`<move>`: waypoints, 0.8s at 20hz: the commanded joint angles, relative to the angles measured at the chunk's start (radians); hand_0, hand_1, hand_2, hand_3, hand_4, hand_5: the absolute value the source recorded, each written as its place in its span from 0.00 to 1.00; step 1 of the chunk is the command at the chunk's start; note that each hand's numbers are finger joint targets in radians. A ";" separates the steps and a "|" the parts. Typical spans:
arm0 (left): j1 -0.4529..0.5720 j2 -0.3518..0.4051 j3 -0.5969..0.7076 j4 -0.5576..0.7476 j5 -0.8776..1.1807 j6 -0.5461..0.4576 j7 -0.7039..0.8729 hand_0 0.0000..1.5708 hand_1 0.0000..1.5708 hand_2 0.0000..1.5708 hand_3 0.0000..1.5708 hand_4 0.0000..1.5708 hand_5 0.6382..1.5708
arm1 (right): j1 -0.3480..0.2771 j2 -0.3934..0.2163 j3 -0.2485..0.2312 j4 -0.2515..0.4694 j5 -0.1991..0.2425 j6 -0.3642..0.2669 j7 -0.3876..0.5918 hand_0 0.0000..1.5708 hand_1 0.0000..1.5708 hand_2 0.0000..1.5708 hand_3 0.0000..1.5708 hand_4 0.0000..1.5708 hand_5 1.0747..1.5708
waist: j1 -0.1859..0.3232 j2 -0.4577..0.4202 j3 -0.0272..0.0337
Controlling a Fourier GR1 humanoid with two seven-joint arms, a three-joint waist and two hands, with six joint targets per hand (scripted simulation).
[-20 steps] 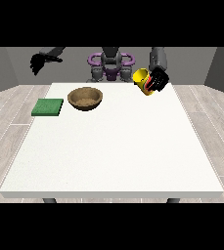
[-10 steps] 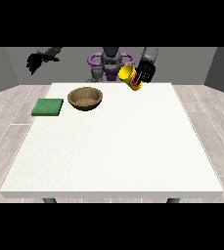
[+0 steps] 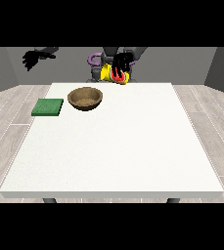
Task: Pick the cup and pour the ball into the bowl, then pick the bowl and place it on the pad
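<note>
At the far edge of the table (image 3: 108, 146), the hand at the view's right (image 3: 122, 65) is wrapped around the yellow cup (image 3: 112, 74), held up and tipped. The bowl (image 3: 85, 98) sits to its left and nearer. The other hand (image 3: 33, 59) hangs far left, holding nothing.

White table (image 3: 113, 151), brown bowl (image 3: 85, 98) far side, green pad (image 3: 48, 107) beside it

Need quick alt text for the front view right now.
A black hand holds a tilted yellow cup above the white table's far edge, right of a brown bowl. A green pad lies left of the bowl; the other hand hangs raised at far left.
</note>
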 commanded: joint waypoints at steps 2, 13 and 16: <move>-0.051 -0.108 -0.145 0.043 -0.172 -0.132 0.099 0.95 0.95 1.00 1.00 1.00 0.45 | -0.031 0.025 0.029 0.003 0.016 -0.015 0.019 0.00 0.00 0.00 0.00 0.00 1.00 | -0.016 -0.009 -0.0014; -0.111 -0.158 -0.397 0.068 -0.474 -0.372 0.117 0.92 0.92 1.00 1.00 0.97 0.54 | -0.016 -0.006 0.004 0.080 0.033 0.007 -0.072 0.00 0.00 0.00 0.00 0.00 1.00 | 0.016 0.014 -0.0016; -0.065 -0.124 -0.366 0.052 -0.495 -0.346 0.056 0.92 0.92 1.00 1.00 0.97 0.53 | -0.004 0.002 0.005 0.054 0.007 0.012 -0.020 0.00 0.00 0.00 0.00 0.00 1.00 | 0.025 -0.020 -0.0027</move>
